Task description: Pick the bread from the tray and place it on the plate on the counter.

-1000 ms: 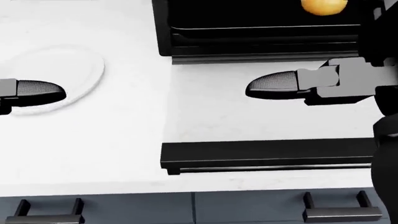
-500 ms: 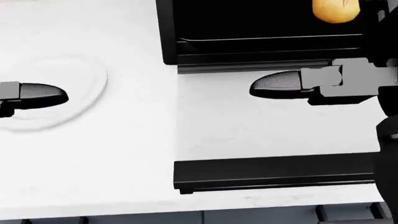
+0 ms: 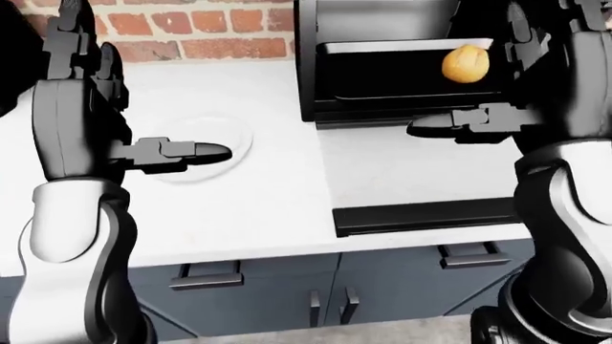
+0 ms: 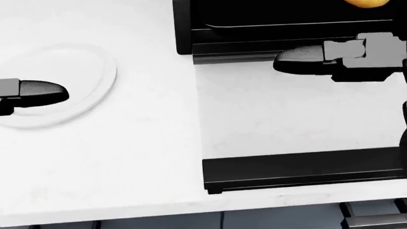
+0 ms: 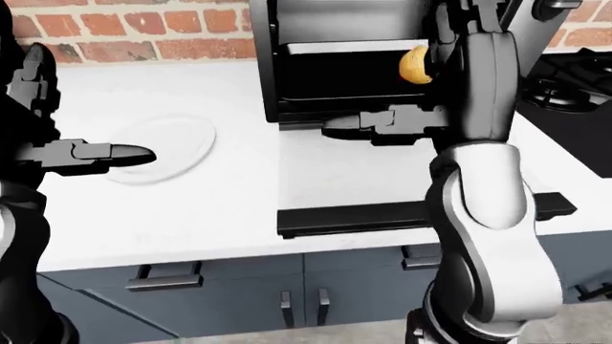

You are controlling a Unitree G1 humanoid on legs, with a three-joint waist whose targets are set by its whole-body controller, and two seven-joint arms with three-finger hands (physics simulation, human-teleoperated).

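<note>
The bread (image 3: 465, 63), a round golden roll, lies on the black tray (image 3: 382, 72) inside the open toaster oven at the top right of the left-eye view. Only its lower edge shows in the head view (image 4: 368, 2). The white plate (image 3: 239, 136) lies on the white counter to the oven's left. My left hand (image 3: 215, 152) hovers over the plate, fingers straight, open and empty. My right hand (image 3: 430, 129) is open and empty at the oven's mouth, just below the tray and left of the bread, not touching it.
The oven's door (image 3: 430, 215) lies folded down on the counter, its dark edge near the counter's near rim. A brick wall (image 3: 191, 29) backs the counter. A black stove (image 5: 574, 72) stands at the right. Drawers with handles (image 3: 206, 276) are below.
The head camera has shifted, so oven and plate sit further right in the picture. My right hand has moved up to the oven's mouth. My left hand stays over the plate.
</note>
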